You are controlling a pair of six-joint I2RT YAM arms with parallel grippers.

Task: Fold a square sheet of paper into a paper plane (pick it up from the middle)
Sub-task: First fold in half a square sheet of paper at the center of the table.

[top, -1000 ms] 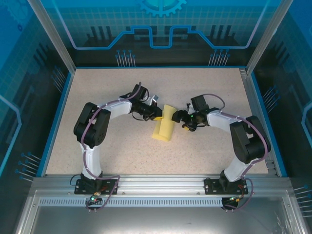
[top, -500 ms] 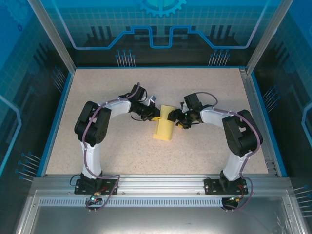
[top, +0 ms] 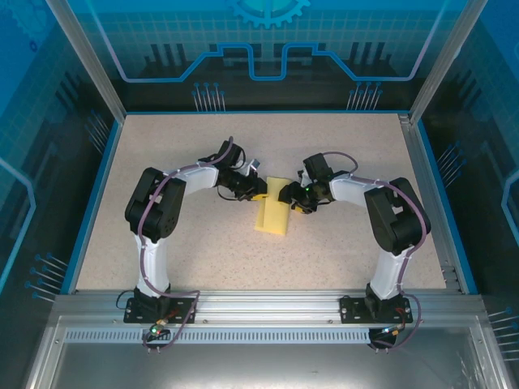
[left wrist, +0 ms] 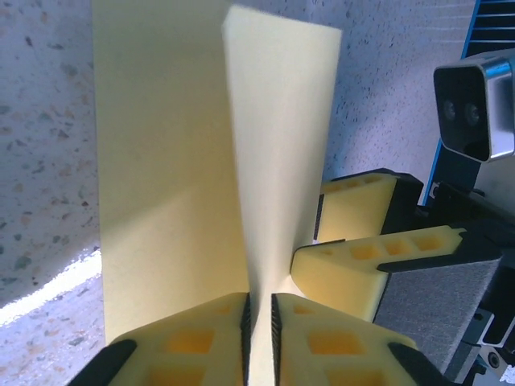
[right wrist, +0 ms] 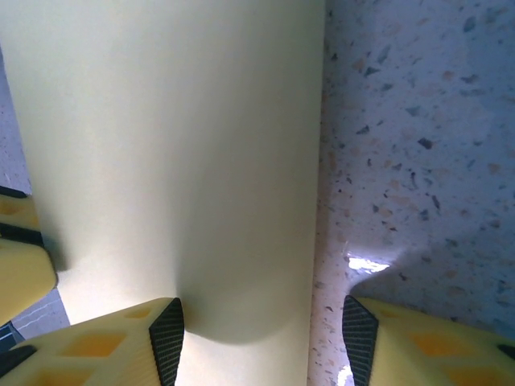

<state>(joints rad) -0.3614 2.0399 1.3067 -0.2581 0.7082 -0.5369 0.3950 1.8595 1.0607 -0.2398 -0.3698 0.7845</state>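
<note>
The pale-yellow sheet of paper (top: 273, 214) lies folded into a long strip at the table's middle. In the left wrist view one flap of the paper (left wrist: 273, 121) stands up on edge. My left gripper (top: 261, 191) (left wrist: 259, 304) is at the strip's far left corner, jaws a narrow gap apart with that raised flap running between the pads. Opposite it, my right gripper (top: 289, 195) (right wrist: 262, 320) is open, straddling the paper's (right wrist: 177, 145) right edge: one pad over the sheet, the other over bare table. The right gripper's fingers (left wrist: 366, 257) sit just beside the left gripper's.
The speckled tabletop (top: 203, 243) is bounded by a blue rim (top: 96, 186) and glass walls. Both arms arch inward from their bases at the near edge, so their wrists almost meet over the paper's far end.
My right gripper has slid left onto the paper's far right edge, its jaws narrowing. The left gripper's jaws have eased slightly apart around the flap.
</note>
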